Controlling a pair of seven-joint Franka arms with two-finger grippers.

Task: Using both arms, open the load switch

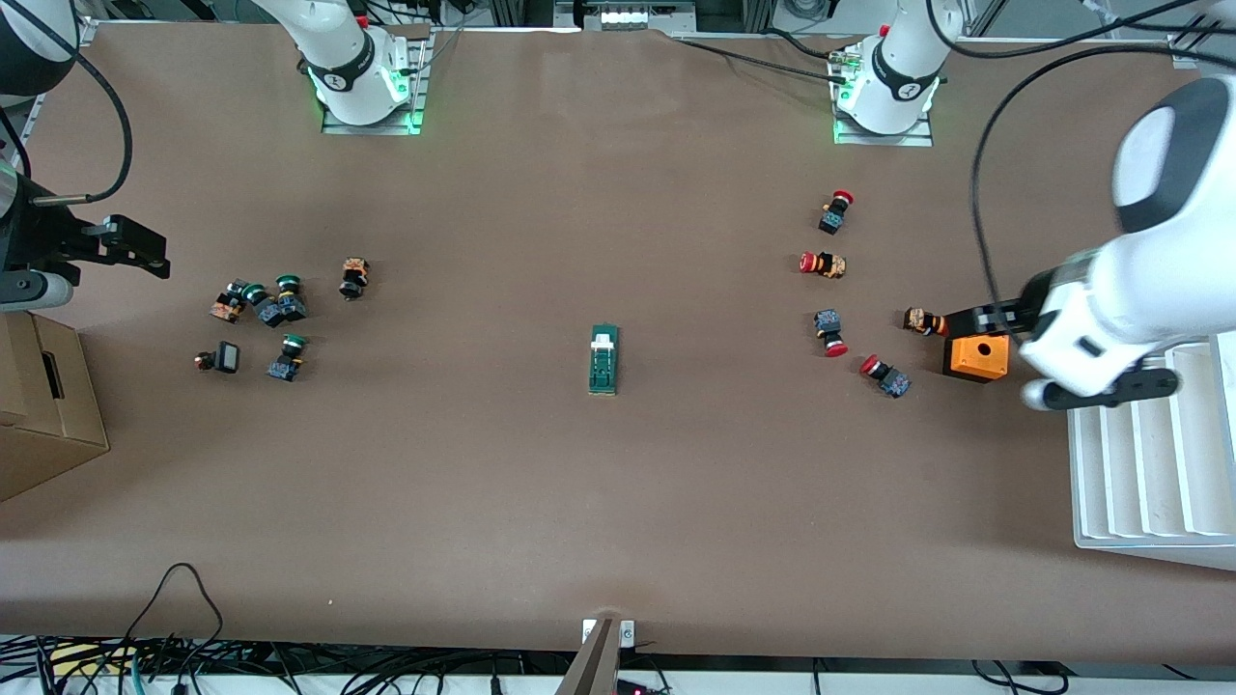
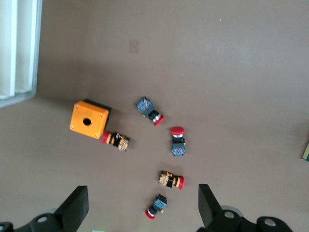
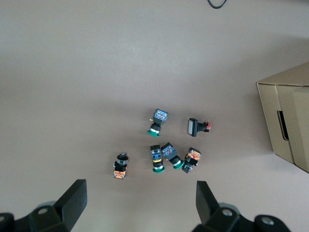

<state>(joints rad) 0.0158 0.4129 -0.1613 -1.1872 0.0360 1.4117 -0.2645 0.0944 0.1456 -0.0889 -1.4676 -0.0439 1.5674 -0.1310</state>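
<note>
Nothing is done yet — the load switch (image 1: pixel 603 359) lies untouched mid-desk, and we hold both the left hand (image 2: pixel 142 210) and right hand (image 3: pixel 140 208) wide, empty, well apart from it.

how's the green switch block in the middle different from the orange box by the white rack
The green switch block is slim and long; the orange box is squat and boxy. The block carries a white tab at the end nearer the arm bases; the box has a round hole in its top face. The block lies alone mid-table; the box sits among red-capped buttons. Both rest on the table, untouched.
</note>
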